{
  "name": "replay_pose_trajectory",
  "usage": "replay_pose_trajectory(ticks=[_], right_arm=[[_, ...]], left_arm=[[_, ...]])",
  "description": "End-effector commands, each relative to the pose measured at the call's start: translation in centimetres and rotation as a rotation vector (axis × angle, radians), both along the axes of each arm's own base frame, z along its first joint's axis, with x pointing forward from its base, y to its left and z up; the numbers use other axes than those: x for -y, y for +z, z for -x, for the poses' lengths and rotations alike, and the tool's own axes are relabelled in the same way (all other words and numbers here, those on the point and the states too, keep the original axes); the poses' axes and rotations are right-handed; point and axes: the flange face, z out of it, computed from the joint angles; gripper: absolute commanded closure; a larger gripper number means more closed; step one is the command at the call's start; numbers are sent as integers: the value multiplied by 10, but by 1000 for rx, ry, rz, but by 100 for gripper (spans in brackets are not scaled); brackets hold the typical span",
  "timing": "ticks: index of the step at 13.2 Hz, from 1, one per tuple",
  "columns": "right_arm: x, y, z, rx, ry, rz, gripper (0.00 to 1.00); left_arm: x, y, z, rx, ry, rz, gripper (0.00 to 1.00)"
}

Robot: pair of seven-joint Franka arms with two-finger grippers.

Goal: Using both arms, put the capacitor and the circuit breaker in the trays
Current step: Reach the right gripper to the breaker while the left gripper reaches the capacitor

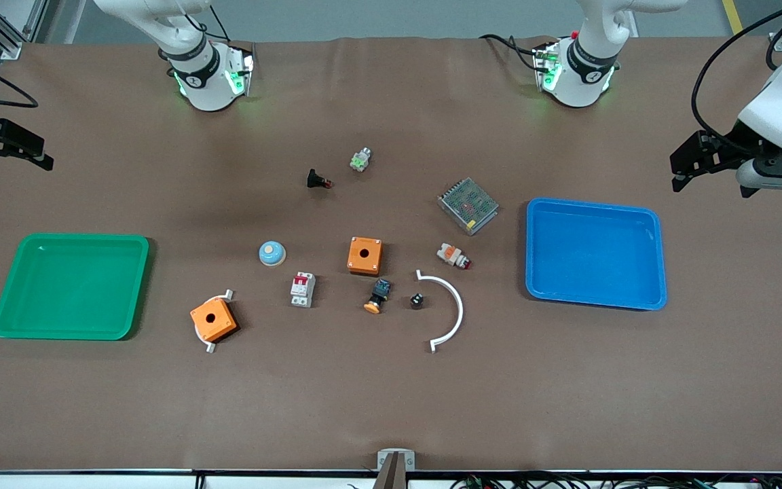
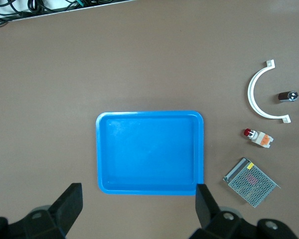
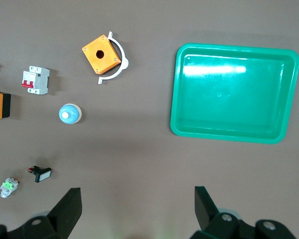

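Note:
The capacitor point(image 1: 417, 299), a tiny black cylinder with a silvery top, lies mid-table inside a white arc; it also shows in the left wrist view point(image 2: 287, 96). The circuit breaker point(image 1: 303, 289), a white-grey block with red levers, lies between the two orange boxes and shows in the right wrist view point(image 3: 35, 80). My left gripper point(image 1: 710, 183) hangs open and empty above the table at the left arm's end, beside the blue tray point(image 1: 594, 251). My right gripper point(image 1: 14, 163) hangs open and empty at the right arm's end, above the table by the green tray point(image 1: 72, 285).
Two orange boxes point(image 1: 364, 255) point(image 1: 213, 320), a blue dome button point(image 1: 272, 252), a black-and-orange push button point(image 1: 379, 297), a white arc point(image 1: 455, 309), a white-orange part with a red tip point(image 1: 453, 256), a metal mesh unit point(image 1: 468, 204), a black part point(image 1: 316, 180) and a green-lit part point(image 1: 360, 160) lie mid-table.

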Motion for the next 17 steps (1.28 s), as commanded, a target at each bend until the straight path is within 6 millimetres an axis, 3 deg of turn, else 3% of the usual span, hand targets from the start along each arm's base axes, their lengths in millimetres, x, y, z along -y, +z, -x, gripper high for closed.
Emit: replay_pose_trajectory(ticks=[1,4,6,9,11,14,17], right_arm=[[-3,6,4,1,-11,-3,0],[-4,5,2,6,-8,-2,0],[-16,-4,-4,-4,13,0,1],[-48,-42,-39,10,35,15,1],[-90,-69,-58,13,8,27,2],[-168,-113,-77,24,-36,44,4],[-242,-178,-96,51,-92,55,7]], left_arm=[[-2,5,-2,-16,12,14,0],[1,11,0,-16,5,16,0],[1,-7,-9,-50,-3,13,0],[23,-51,-26,-126,-10,4,0],[60,-80,-33,-166,49,3,0],[148,-138,-52,-183,37,-10,0],[221,-194,-58,-135,119,13,0]])
